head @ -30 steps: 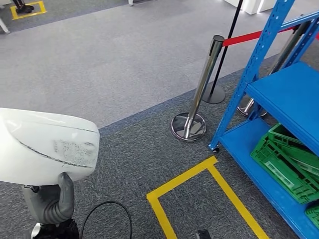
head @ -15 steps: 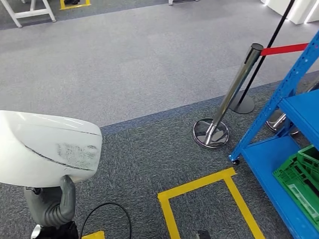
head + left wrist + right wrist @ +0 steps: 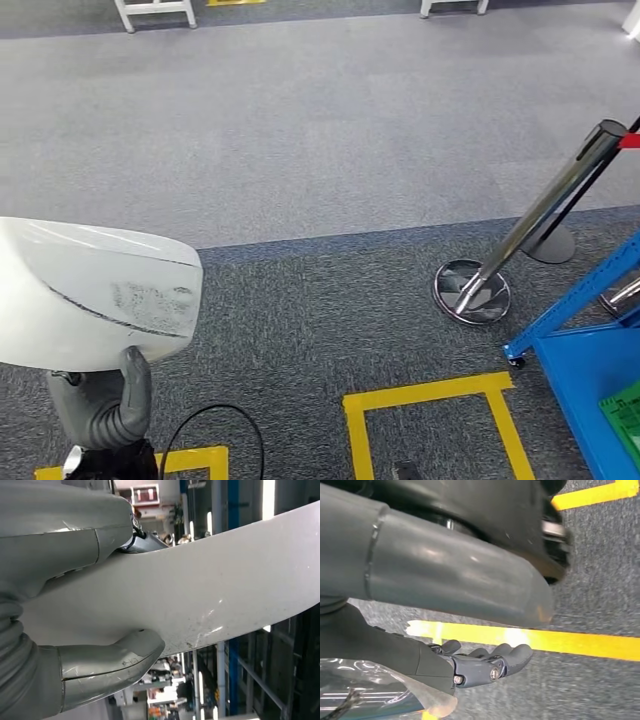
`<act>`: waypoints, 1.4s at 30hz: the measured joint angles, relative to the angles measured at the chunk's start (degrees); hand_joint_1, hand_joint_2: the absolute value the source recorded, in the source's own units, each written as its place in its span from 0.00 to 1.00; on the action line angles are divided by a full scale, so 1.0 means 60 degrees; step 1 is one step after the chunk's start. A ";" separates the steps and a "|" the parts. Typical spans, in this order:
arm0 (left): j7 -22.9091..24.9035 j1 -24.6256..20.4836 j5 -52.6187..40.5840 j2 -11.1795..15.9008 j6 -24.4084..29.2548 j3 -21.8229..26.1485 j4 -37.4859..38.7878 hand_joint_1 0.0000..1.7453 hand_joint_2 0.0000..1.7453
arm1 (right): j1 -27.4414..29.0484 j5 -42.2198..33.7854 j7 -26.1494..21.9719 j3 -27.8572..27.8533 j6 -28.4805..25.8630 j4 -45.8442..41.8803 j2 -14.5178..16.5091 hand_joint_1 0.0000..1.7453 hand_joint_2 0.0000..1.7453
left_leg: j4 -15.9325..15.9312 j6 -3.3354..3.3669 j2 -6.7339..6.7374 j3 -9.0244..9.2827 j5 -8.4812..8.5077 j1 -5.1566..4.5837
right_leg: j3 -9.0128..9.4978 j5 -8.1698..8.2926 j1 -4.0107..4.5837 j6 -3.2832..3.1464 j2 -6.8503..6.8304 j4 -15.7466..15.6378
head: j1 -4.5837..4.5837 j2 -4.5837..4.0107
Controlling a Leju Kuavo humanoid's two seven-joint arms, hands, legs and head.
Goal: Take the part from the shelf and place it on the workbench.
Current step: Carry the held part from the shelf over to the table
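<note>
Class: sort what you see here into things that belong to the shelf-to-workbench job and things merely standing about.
Job: white part; left hand holding it; blue shelf.

Standing about: chrome stanchion; yellow floor tape; black cable; green crate.

Grey carpet (image 3: pixel 302 130) ahead of me. Yellow floor tape (image 3: pixel 423 395) marks a square. Chrome stanchion (image 3: pixel 528 215) leans over its round base; black cable (image 3: pixel 215 415) loops nearby.
</note>
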 joint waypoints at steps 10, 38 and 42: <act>0.0000 -0.0067 -0.0007 0.0025 0.0009 -0.0005 0.0098 1.00 1.00 | 0.0025 0.0026 -0.0011 0.0001 0.0047 -0.0003 0.0007 0.00 0.00 | 0.2626 -0.0430 0.0870 -0.1264 -0.1160 0.0088 | 0.0216 -0.0023 0.0080 -0.0342 -0.1151 -0.0237 | -0.0088 0.0000; 0.0000 0.0067 0.0055 -0.0203 -0.0392 0.0467 0.0568 1.00 1.00 | -0.0040 0.0131 0.0129 0.0073 0.0112 -0.0008 -0.0001 0.00 0.00 | 0.1594 -0.0379 0.0793 -0.0739 -0.0926 0.0042 | 0.0158 0.0117 0.0033 -0.0344 -0.0783 -0.0297 | -0.0088 0.0000; 0.0000 0.0091 0.0099 -0.0205 -0.0437 0.0528 0.0608 1.00 1.00 | -0.0036 0.0154 0.0158 0.0081 0.0111 -0.0008 -0.0004 0.00 0.00 | 0.2171 -0.0459 0.0939 -0.0977 -0.0859 0.0109 | 0.0215 0.0039 0.0051 -0.0342 -0.1353 -0.0288 | -0.0090 0.0000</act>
